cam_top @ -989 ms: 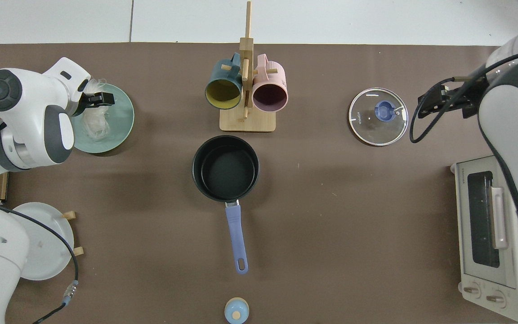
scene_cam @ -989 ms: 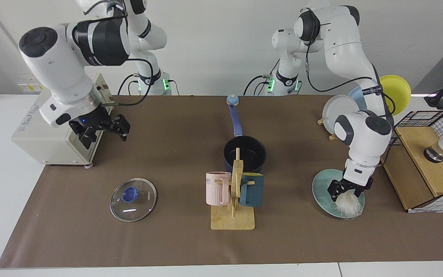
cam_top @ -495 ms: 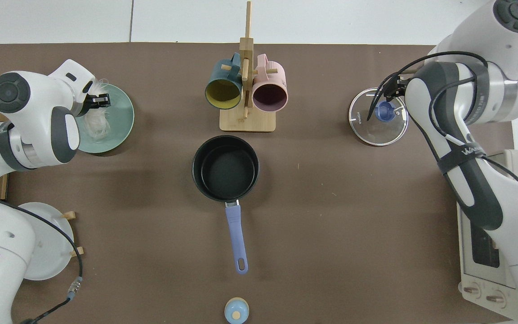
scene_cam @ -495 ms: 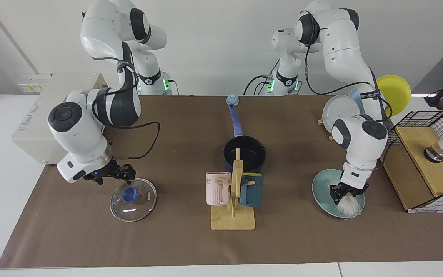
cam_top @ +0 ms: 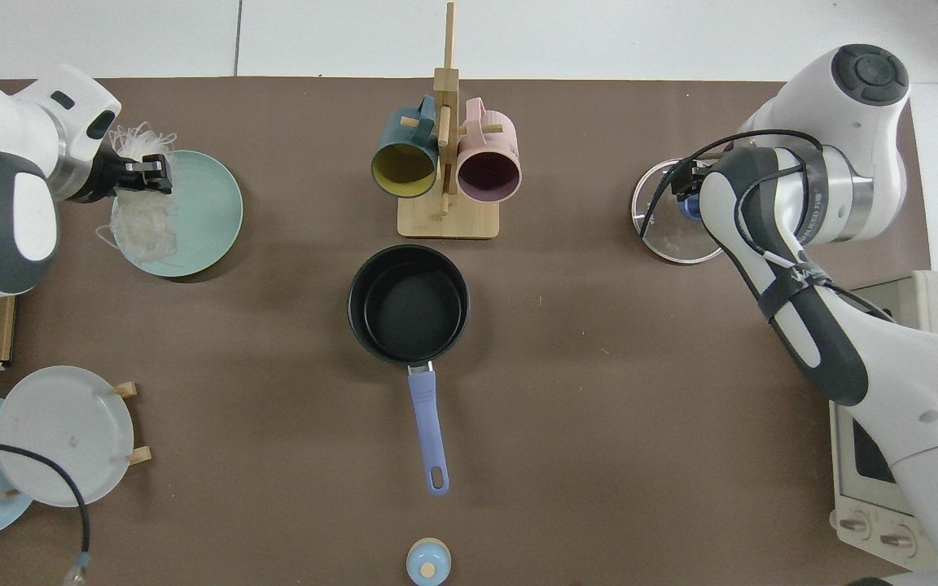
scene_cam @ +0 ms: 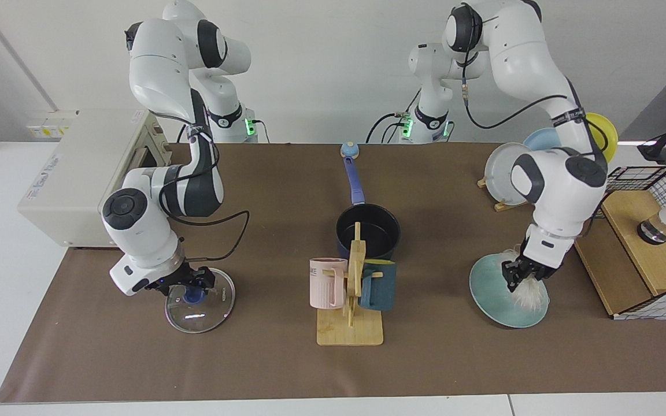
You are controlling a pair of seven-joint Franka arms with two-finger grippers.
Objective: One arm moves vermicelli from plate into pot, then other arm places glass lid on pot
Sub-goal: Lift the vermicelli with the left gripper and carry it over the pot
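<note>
Facing view: left gripper [scene_cam: 522, 279] pinches thin white vermicelli bundle [scene_cam: 526, 296] over round teal-green plate [scene_cam: 492, 289]. You lift until strands clear, then carry to dark navy saucepan [scene_cam: 367, 231]. Right gripper [scene_cam: 191, 283] at clear glass lid [scene_cam: 200, 300] knob; fingers still open.

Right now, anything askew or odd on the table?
The plate lies flat in the facing view, under the left tool gripping the vermicelli; strands trail past its rim. Right tool sits at the glass lid though the pot is empty.
</note>
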